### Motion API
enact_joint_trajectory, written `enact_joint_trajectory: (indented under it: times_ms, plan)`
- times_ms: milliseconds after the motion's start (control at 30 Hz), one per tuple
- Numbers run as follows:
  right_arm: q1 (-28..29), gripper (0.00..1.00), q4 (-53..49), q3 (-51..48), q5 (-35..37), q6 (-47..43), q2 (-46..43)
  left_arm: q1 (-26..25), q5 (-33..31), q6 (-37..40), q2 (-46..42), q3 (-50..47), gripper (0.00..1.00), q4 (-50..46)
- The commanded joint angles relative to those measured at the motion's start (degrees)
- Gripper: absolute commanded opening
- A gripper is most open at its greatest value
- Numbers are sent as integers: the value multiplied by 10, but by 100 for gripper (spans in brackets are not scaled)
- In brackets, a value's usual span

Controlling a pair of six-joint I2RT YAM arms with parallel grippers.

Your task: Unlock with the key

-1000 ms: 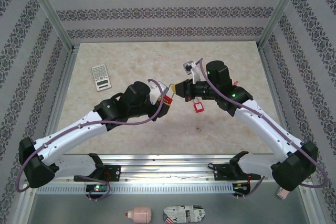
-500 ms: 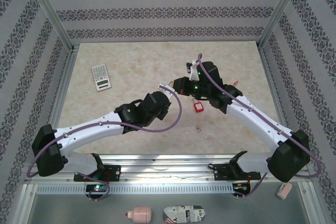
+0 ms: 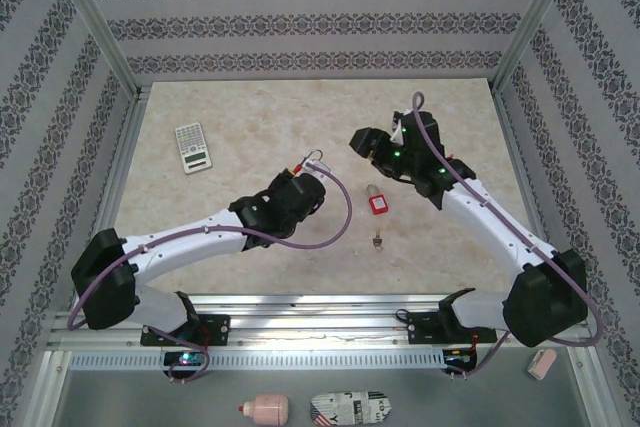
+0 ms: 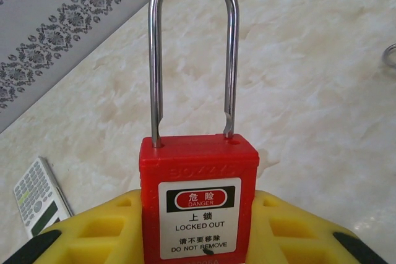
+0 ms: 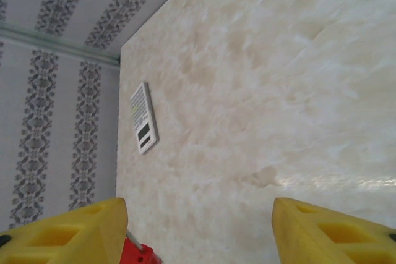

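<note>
Item, risks, nearest first: I am looking at a small dark object (image 3: 378, 241) lying flat on the table (image 3: 250, 107) towards my side, which I take for the key, though it is too small to be sure. If it is the key, it is out of the lock and well apart from both grippers, and a thing that thin could skid away or slip out of a pinch. Just beyond it a red padlock-like piece (image 3: 377, 203) is lying on the table, and an arm reaching down for the key could knock it or pick it up by mistake. Next, the left gripper (image 4: 198, 233) is clamping the red padlock (image 4: 198, 177) by the lower part of its body between yellow fingers (image 4: 105, 230). The steel shackle (image 4: 230, 60) is standing upright and free above them, and its right leg seems to be sitting just out of its hole, so I judge the lock may already be sprung. Any slackening there would be dropping or tilting the lock. Item, poses: the left arm is stretching from the near left corner to the middle of the table, its wrist presenting the padlock shackle-first towards the right arm. The right arm is folding in from the near right, and the right gripper (image 5: 199, 227) is hanging beyond and beside the padlock with its fingers spread wide and gripping nothing. Farthest, a calculator (image 3: 193, 147) is lying at the left, clear of both.
</note>
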Motion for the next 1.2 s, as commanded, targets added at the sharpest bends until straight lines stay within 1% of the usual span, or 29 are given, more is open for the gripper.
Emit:
enact_joint_trajectory:
  times_ms: [0, 33, 100, 133, 233, 300, 333, 400, 500, 567, 633, 700, 767, 900, 1033, 1100, 1167]
  plan:
    - [-16, 65, -12, -4, -20, -66, -20, 27, 24, 21, 23, -4, 0, 15]
    - [-21, 66, -8, -12, -24, -86, -24, 46, 69, 9, 28, -1, 0, 6]
    - [-27, 67, 7, -36, -31, -103, -35, 95, 168, -25, 45, 18, 0, -27]
    - [-29, 68, 9, -44, -36, -110, -37, 115, 215, -35, 53, 20, 0, -29]
    - [-31, 69, -5, -56, -42, -134, -41, 162, 349, -53, 85, 38, 0, -49]
    - [-32, 69, -7, -67, -41, -142, -48, 178, 408, -50, 107, 53, 0, -64]
    - [-33, 69, -7, -73, -41, -145, -51, 183, 424, -47, 120, 63, 0, -76]
    - [-33, 69, -10, -80, -36, -151, -57, 184, 430, -39, 140, 79, 0, -95]
    - [-34, 69, -1, -94, -35, -155, -62, 191, 439, -35, 151, 78, 0, -98]
    - [-33, 69, 9, -100, -43, -163, -56, 196, 466, -26, 155, 83, 0, -110]
    - [-32, 69, 20, -106, -42, -162, -44, 196, 508, -15, 147, 76, 0, -111]
    - [-31, 65, 41, -108, -60, -159, -23, 196, 523, -14, 132, 61, 0, -101]
    - [-27, 60, 56, -91, -103, -165, 12, 196, 542, -5, 122, 51, 0, -99]
    - [6, 41, 63, -45, -136, -195, 87, 196, 585, 2, 108, 35, 0, -97]
    - [26, 30, 89, -27, -156, -190, 135, 196, 599, 0, 92, 25, 0, -90]
    - [38, 25, 107, -27, -167, -184, 146, 196, 589, -1, 89, 26, 0, -93]
    - [51, 23, 113, -31, -161, -182, 146, 197, 581, -2, 86, 27, 0, -95]
